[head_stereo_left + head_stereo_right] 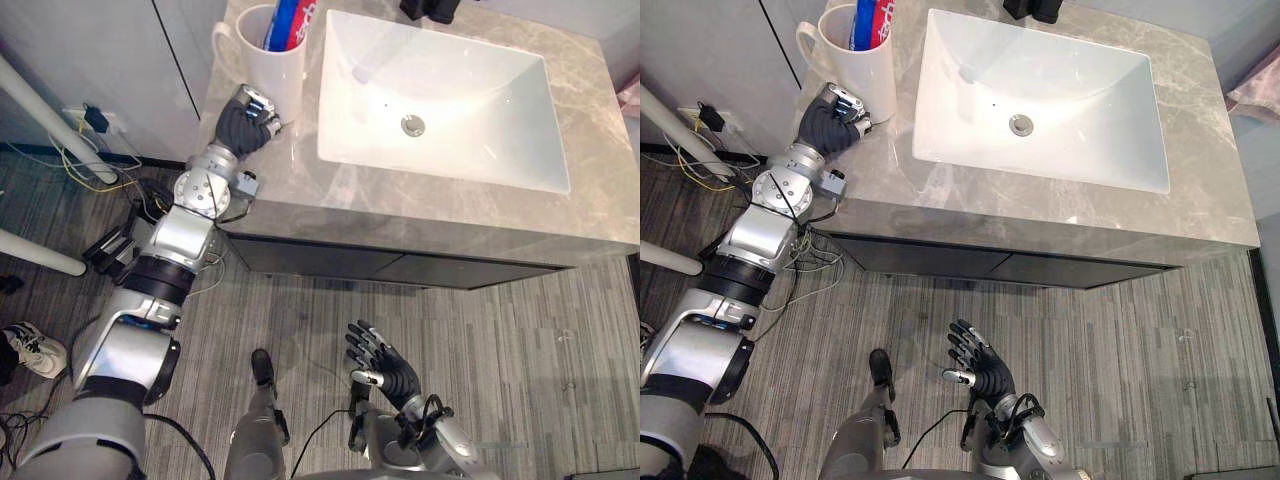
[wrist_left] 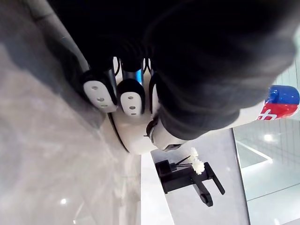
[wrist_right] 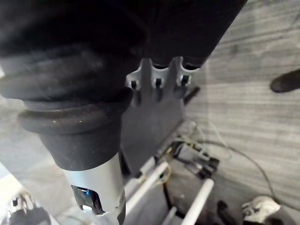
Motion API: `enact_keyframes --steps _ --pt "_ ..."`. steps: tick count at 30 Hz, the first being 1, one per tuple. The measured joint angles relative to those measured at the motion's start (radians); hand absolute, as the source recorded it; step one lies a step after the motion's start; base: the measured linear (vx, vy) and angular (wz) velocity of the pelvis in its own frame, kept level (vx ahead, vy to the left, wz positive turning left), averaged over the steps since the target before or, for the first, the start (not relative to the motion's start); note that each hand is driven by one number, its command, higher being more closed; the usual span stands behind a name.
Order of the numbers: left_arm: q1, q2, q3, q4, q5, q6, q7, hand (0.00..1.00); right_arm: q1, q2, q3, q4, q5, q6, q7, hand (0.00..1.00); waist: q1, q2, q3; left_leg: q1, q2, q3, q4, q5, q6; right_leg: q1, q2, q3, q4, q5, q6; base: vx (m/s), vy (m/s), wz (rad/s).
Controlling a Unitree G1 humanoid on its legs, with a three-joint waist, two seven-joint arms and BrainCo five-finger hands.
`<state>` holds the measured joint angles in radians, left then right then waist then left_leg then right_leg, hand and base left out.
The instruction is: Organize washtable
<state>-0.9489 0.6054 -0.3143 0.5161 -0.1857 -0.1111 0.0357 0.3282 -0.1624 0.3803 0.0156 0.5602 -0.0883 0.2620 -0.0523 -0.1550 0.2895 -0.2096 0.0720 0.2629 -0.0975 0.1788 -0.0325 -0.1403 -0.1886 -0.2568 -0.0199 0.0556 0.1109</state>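
Note:
A white mug [image 1: 275,70] with a handle stands at the left end of the grey marble washtable [image 1: 400,205]. A red and blue toothpaste tube [image 1: 285,25] sticks up out of it. My left hand [image 1: 248,120] lies on the counter just in front of the mug, fingers curled, with the fingertips [image 2: 98,93] against the mug's lower wall [image 2: 136,136] and not wrapped round it. My right hand [image 1: 385,365] hangs low over the floor in front of the cabinet, fingers spread and holding nothing.
A white basin [image 1: 480,110] fills the middle of the counter, with a black faucet [image 2: 187,178] and small white flowers [image 2: 197,164] at its back edge. Dark drawer fronts [image 1: 380,265] sit below. Cables [image 1: 100,170], white poles [image 1: 40,110] and a person's shoe [image 1: 35,348] lie to the left.

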Motion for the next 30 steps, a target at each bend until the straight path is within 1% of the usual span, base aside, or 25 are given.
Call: enact_keyframes --steps 3,5,8,12,17,30 --pt "-0.035 0.030 -0.013 0.030 -0.001 0.010 -0.015 1.00 0.000 0.000 0.000 0.000 0.000 0.002 0.000 0.00 -0.006 -0.001 0.001 -0.003 0.000 0.007 0.000 0.000 0.000 -0.007 0.000 0.010 -0.002 0.005 0.001 0.01 0.006 -0.07" --pt "-0.054 0.057 -0.031 0.045 -0.003 0.015 -0.016 1.00 0.000 0.001 0.001 0.000 0.000 0.002 0.001 0.00 -0.018 -0.005 0.003 -0.003 0.000 0.009 0.000 0.000 0.000 -0.008 0.000 0.011 -0.003 0.006 0.002 0.00 0.005 -0.02" --pt "-0.064 0.065 -0.031 0.056 -0.004 0.016 -0.017 1.00 0.000 0.001 0.001 0.000 0.000 0.004 0.001 0.00 -0.022 -0.008 0.004 -0.004 0.001 0.012 0.000 -0.001 0.001 -0.012 0.000 0.014 -0.003 0.007 0.001 0.00 0.007 -0.04" --pt "-0.101 0.066 -0.032 0.085 -0.018 0.018 -0.033 1.00 0.001 0.001 0.000 0.000 0.000 0.006 0.001 0.00 -0.023 -0.010 0.006 -0.014 0.002 0.014 0.001 0.000 0.001 -0.022 0.001 0.015 -0.005 0.012 -0.002 0.00 0.000 0.00" --pt "-0.134 0.069 -0.034 0.117 -0.021 0.019 -0.035 1.00 0.002 0.007 0.000 0.000 0.000 0.009 0.001 0.00 -0.029 -0.019 0.011 -0.014 0.001 0.015 0.001 0.000 0.001 -0.023 0.001 0.016 -0.007 0.013 -0.003 0.00 0.000 0.00" --pt "-0.143 0.076 -0.026 0.145 -0.040 0.016 -0.009 1.00 0.002 0.007 0.001 0.000 0.000 0.009 0.001 0.00 -0.044 -0.019 0.011 -0.015 0.004 0.037 0.000 -0.001 0.001 -0.035 0.003 0.038 -0.010 0.019 -0.010 0.00 0.003 -0.04"
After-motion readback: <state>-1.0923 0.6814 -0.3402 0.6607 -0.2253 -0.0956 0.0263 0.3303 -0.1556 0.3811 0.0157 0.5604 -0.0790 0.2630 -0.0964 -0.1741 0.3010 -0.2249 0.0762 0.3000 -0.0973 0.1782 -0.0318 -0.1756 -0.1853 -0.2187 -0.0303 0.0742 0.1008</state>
